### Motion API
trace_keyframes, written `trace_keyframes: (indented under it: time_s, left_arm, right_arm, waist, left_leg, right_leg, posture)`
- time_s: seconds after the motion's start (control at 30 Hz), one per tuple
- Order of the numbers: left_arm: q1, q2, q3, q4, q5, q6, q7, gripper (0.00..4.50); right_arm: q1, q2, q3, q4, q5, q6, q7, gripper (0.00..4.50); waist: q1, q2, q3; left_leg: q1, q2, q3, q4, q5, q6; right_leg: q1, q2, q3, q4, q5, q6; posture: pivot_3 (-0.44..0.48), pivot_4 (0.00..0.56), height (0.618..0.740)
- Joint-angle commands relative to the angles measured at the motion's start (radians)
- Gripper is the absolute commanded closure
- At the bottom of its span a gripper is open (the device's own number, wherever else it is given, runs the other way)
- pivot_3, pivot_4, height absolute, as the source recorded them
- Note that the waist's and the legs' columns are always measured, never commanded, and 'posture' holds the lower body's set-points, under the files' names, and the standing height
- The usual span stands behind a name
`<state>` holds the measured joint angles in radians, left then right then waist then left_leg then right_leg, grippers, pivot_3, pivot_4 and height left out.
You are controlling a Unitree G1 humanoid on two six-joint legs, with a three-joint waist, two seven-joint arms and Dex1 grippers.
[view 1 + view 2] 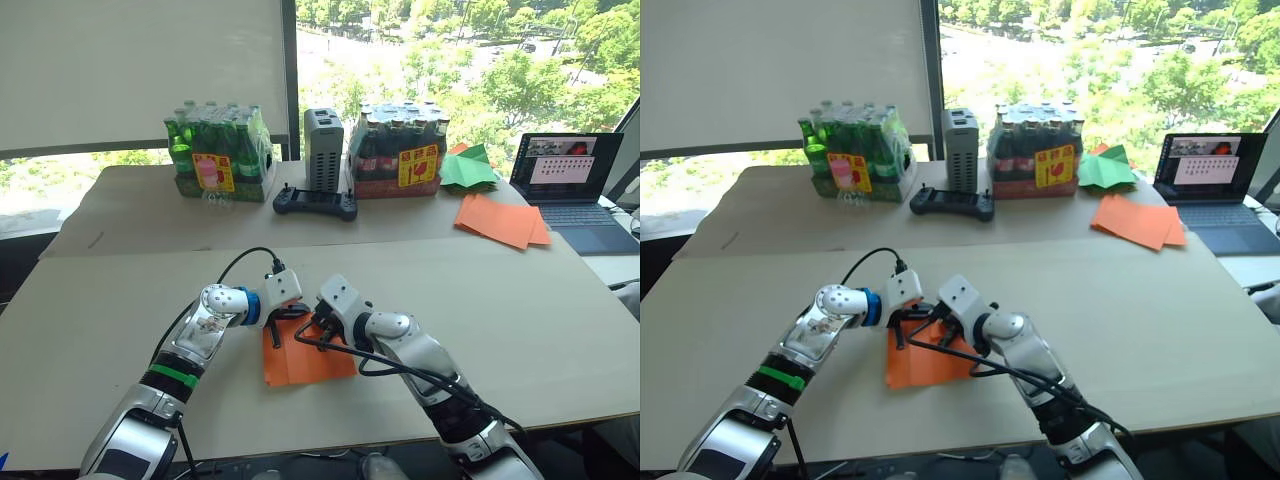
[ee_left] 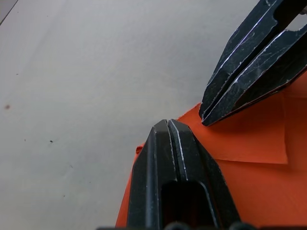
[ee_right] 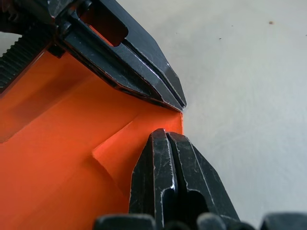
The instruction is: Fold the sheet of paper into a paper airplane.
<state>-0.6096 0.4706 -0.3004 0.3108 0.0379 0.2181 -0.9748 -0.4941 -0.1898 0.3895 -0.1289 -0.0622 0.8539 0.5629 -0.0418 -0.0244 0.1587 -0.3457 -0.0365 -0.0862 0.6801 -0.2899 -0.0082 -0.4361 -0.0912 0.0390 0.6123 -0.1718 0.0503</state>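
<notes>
Two end effectors meet over the sheet of paper [image 1: 305,355], which lies flat on the near part of the table [image 1: 520,320], close to its front edge. The left end effector [image 2: 167,125] has its black fingers pressed together, tips down on the far edge of the orange paper. The right end effector [image 3: 166,134] is likewise closed, its tips resting on the same far edge just beside the left one; whether either pinches a layer of the sheet cannot be told. A folded flap with a straight crease shows on the paper under the tips.

Farther back, a pile of flat orange sheets [image 1: 503,220] lies toward the right, with green paper [image 1: 467,168] behind it and an open laptop [image 1: 572,185] at the right edge. Along the far side stand a pack of green bottles [image 1: 218,152], a black controller [image 1: 316,203], a grey upright box [image 1: 324,148] and a pack of dark bottles [image 1: 398,148].
</notes>
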Motion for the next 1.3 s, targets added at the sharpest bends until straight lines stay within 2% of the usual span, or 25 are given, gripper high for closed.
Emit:
trace_keyframes:
  time_s: [0.03, 0.33, 0.47, 0.8, 1.0, 1.3]
  left_arm:
    - [0.028, 0.011, -0.029, 0.007, 0.021, 0.006, -0.021, 4.5]
    - [0.028, 0.013, -0.032, 0.01, 0.023, 0.0, -0.023, 4.5]
    - [0.026, 0.013, -0.033, 0.014, 0.023, -0.002, -0.024, 4.5]
    - [0.024, 0.013, -0.032, 0.018, 0.022, -0.005, -0.027, 4.5]
    - [0.023, 0.014, -0.031, 0.022, 0.023, -0.009, -0.028, 4.5]
    - [0.024, 0.013, -0.031, 0.02, 0.023, -0.009, -0.026, 4.5]
  right_arm:
    - [0.039, -0.03, 0.016, 0.015, 0.007, 0.072, -0.001, 4.48]
    - [0.076, -0.067, -0.001, -0.042, 0.032, 0.113, -0.007, 4.48]
    - [0.1, -0.088, -0.011, -0.076, 0.05, 0.137, -0.012, 4.48]
    - [0.147, -0.136, -0.032, -0.141, 0.086, 0.18, -0.03, 4.48]
    - [0.18, -0.171, -0.044, -0.186, 0.103, 0.201, -0.033, 4.48]
    - [0.177, -0.187, -0.041, -0.23, 0.13, 0.222, -0.047, 4.48]
  waist:
    - [0.0, 0.0, 0.0]
    - [0.004, 0.0, -0.001]
    - [0.005, 0.0, -0.001]
    - [0.007, 0.0, -0.001]
    - [0.01, 0.0, -0.001]
    - [0.013, 0.0, -0.001]
  left_leg:
    - [0.0, 0.0, 0.0, 0.0, 0.0, 0.0]
    - [0.004, 0.0, 0.0, 0.0, 0.0, 0.0]
    - [0.01, 0.0, 0.0, -0.001, -0.001, 0.002]
    - [0.01, 0.0, 0.0, -0.001, -0.001, 0.002]
    - [0.01, 0.0, 0.0, -0.001, -0.001, 0.002]
    - [0.01, 0.0, 0.0, -0.001, -0.001, 0.002]
  right_leg:
    - [0.0, 0.0, 0.0, 0.0, 0.0, 0.0]
    - [0.005, 0.0, 0.0, -0.001, -0.001, 0.001]
    - [0.012, 0.0, 0.0, -0.003, -0.002, 0.003]
    - [0.012, -0.001, 0.0, -0.003, -0.003, 0.004]
    - [0.012, -0.001, 0.0, -0.003, -0.007, 0.011]
    - [0.013, -0.001, 0.0, -0.003, -0.007, 0.011]
  posture:
    - [0.0, 0.15, 0.723]
    - [0.0, 0.15, 0.723]
    - [0.0, 0.15, 0.723]
    - [0.0, 0.15, 0.723]
    - [0.0, 0.15, 0.723]
    - [0.0, 0.15, 0.723]
